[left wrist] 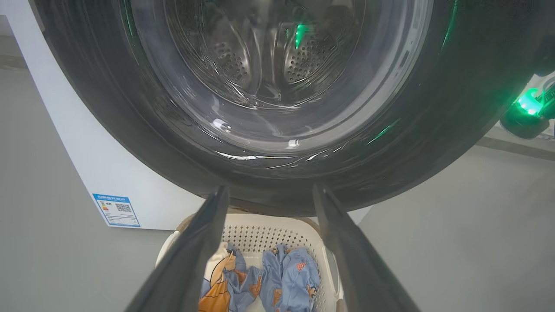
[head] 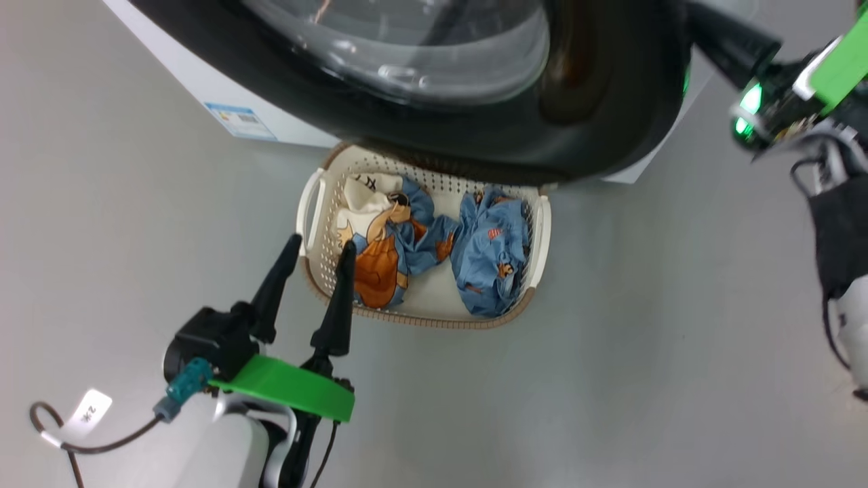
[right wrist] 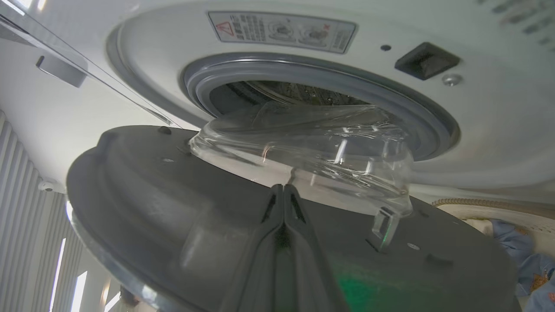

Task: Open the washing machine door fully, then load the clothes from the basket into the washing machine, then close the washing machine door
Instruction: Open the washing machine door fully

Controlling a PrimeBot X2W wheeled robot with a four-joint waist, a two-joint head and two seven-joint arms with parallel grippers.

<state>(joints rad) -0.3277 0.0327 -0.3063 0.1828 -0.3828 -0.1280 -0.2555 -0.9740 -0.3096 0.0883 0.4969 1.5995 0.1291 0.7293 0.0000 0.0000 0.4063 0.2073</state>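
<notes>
The washing machine door stands partly open, its black rim overhanging the far end of the basket. Two blue and orange clothes lie in the basket. My left gripper is open and empty over the basket's left end; in the left wrist view it faces the door above the clothes. My right gripper reaches behind the door's right edge. In its wrist view the right gripper is shut, tips at the door's grey inner face beside the glass bowl.
The white washing machine has a blue label at its lower corner. Its grey seal and steel drum show behind the door. Bare grey floor lies around the basket. A cable trails from my left arm.
</notes>
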